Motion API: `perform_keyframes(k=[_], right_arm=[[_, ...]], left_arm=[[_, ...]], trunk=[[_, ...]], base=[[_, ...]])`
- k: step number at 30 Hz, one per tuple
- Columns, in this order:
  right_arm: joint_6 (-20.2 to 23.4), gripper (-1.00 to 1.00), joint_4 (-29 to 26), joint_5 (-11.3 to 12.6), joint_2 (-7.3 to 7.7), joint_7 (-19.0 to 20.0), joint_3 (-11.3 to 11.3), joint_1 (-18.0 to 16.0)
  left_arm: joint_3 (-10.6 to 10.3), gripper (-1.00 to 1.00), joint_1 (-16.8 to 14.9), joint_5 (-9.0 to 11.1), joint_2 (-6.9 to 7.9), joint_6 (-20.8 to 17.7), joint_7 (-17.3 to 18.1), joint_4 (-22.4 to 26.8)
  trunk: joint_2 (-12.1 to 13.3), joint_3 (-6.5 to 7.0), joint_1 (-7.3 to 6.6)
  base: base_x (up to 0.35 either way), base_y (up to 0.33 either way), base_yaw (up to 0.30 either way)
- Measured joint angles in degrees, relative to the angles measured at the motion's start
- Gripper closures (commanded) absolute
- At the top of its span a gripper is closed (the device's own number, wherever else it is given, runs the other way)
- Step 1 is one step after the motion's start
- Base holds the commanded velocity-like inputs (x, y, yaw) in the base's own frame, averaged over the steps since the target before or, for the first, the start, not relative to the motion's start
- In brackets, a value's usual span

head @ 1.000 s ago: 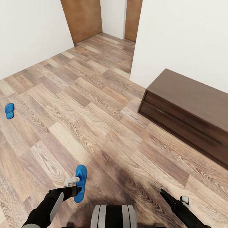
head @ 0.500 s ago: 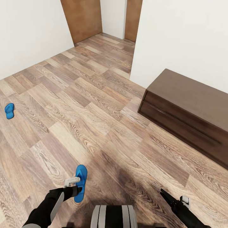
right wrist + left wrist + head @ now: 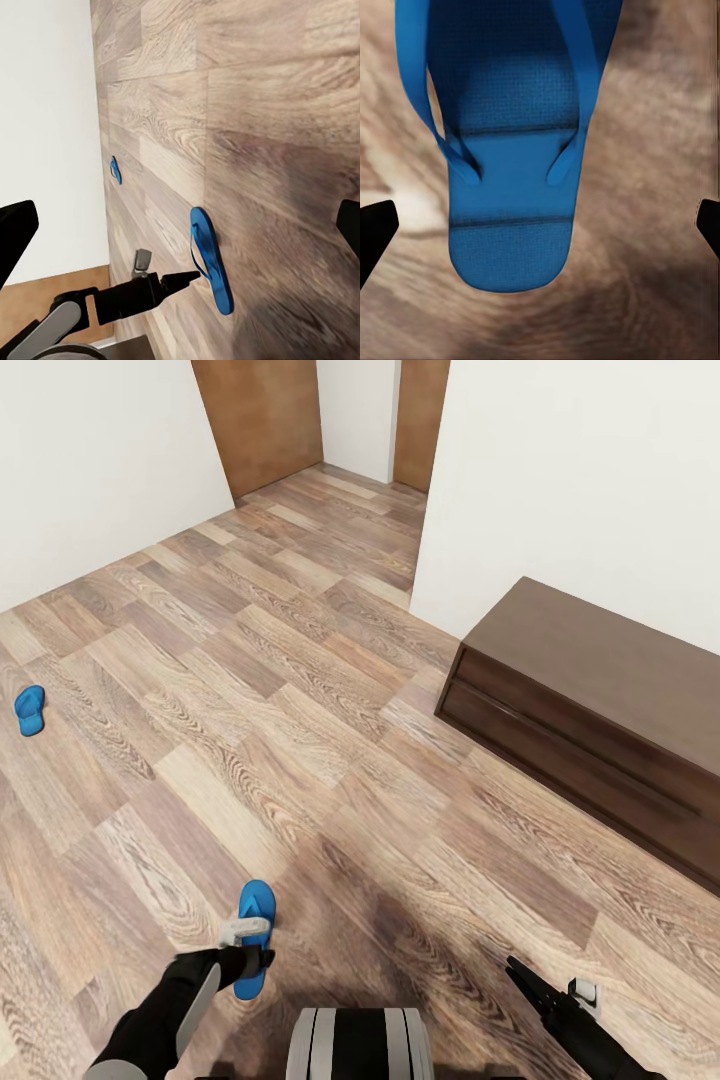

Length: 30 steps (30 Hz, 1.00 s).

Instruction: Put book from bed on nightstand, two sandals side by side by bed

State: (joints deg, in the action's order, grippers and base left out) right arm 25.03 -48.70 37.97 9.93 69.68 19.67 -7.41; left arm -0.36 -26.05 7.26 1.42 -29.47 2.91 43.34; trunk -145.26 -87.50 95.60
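- Left wrist view: my left gripper [image 3: 540,225] is spread wide over the near sandal [image 3: 510,150] on the floor [image 3: 660,150].
- Sandal looks light, bendy; I'd pinch its edge.
- Other sandal [image 3: 30,709] lies far off.
- Right gripper [image 3: 527,977]: open, empty.

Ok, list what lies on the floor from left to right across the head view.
far sandal → near sandal, beside the left arm's jaws → long dark cabinet against the right wall
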Motion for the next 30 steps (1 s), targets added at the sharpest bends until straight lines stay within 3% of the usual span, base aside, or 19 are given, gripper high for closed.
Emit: perform_keyframes(k=[30], right_arm=[[0.17,-1.00,0.00,0.05,0.00,0.00,0.05,-0.04]], left_arm=[[-0.51,-1.00,-0.16,-0.03,-0.65,0.10,-1.52,-0.18]], trunk=[[0.00,0.00,0.00]], base=[[0.000,0.000,0.000]])
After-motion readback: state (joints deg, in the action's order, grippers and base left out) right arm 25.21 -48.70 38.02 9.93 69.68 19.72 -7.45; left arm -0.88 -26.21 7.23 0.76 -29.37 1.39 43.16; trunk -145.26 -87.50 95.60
